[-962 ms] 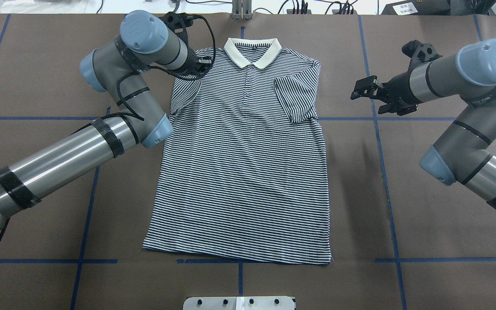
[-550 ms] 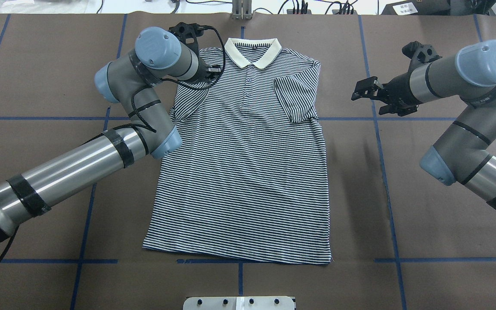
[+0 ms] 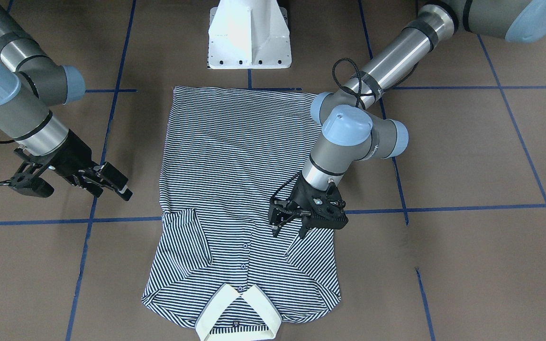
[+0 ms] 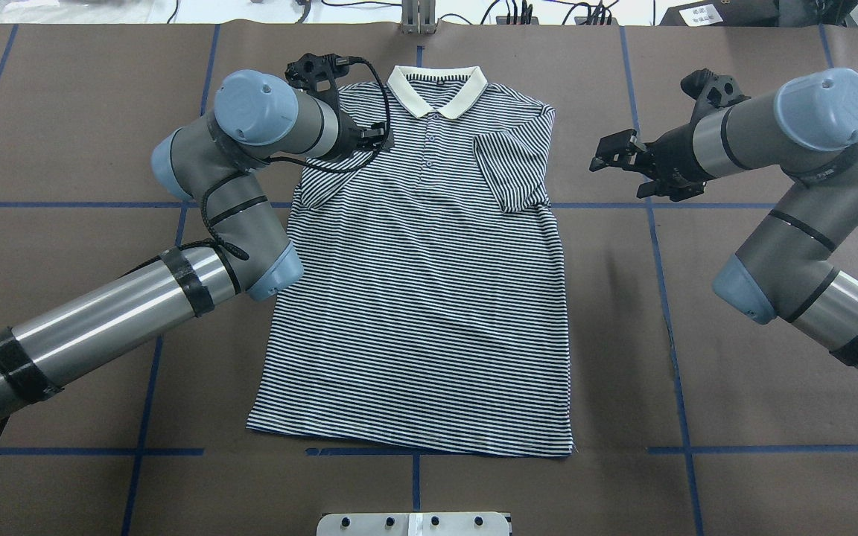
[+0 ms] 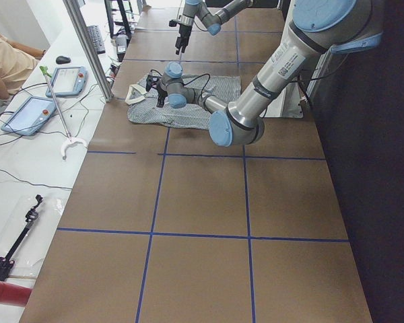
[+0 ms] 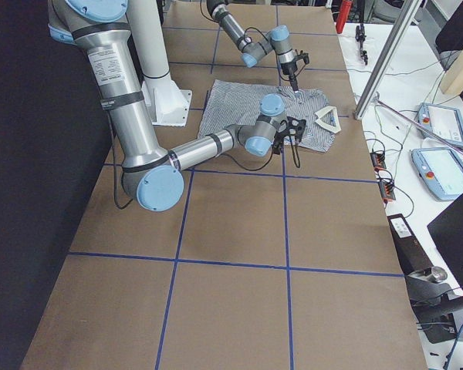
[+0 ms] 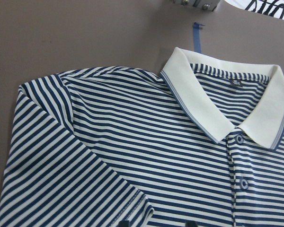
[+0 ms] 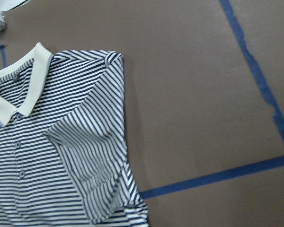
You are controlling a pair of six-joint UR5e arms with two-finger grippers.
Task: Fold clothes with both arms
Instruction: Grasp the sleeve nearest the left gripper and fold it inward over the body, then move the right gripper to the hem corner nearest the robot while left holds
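Note:
The striped polo shirt (image 4: 421, 298) lies flat and face up on the brown table, its cream collar (image 4: 437, 91) at the far side. Both short sleeves are folded inward onto the chest. My left gripper (image 3: 289, 232) hovers open just above the folded left sleeve (image 4: 321, 175), nothing between its fingers. In the left wrist view its two dark tips show at the bottom edge over the shirt (image 7: 132, 156). My right gripper (image 4: 619, 164) hangs open over bare table, well to the right of the folded right sleeve (image 4: 515, 167). The right wrist view shows that sleeve (image 8: 92, 156) and no fingers.
Blue tape lines (image 4: 660, 260) cross the brown table cover. The white pedestal base (image 3: 249, 35) stands behind the shirt's hem. A metal bracket (image 4: 414, 523) sits at the far edge. Tablets (image 5: 37, 111), cables and a person's arm are beyond the far edge.
My left gripper has slid from the shoulder edge inward over the folded left sleeve. My right gripper has shifted slightly left toward the shirt. The shirt has not moved.

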